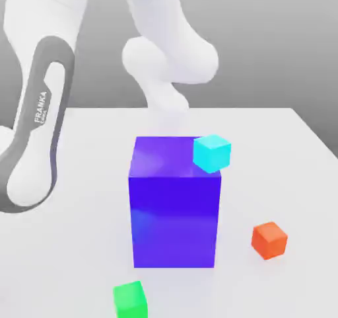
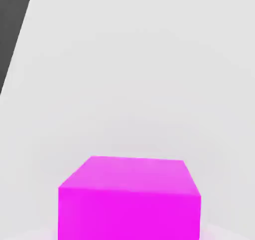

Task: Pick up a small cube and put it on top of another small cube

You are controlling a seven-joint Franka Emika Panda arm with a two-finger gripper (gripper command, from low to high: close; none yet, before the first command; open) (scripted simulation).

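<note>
A small magenta cube (image 2: 129, 199) sits very close under the hand on the white table (image 2: 149, 84). My gripper's fingers are apart, and I cannot tell whether they hold that cube. In the exterior view my arm (image 1: 168, 65) comes forward to the left of a tall blue block (image 1: 174, 204), and the hand is out of view. A small cyan cube (image 1: 212, 153) shows at the block's upper right corner. A small orange cube (image 1: 269, 239) rests on the table at the exterior view's right. A small green cube (image 1: 129, 299) lies near the front edge.
The tall blue block stands mid-table between the camera and my arm's base. The white table (image 1: 290, 164) stretches to a far edge behind the arm. In the hand view a dark strip (image 2: 10, 24) marks the table's edge.
</note>
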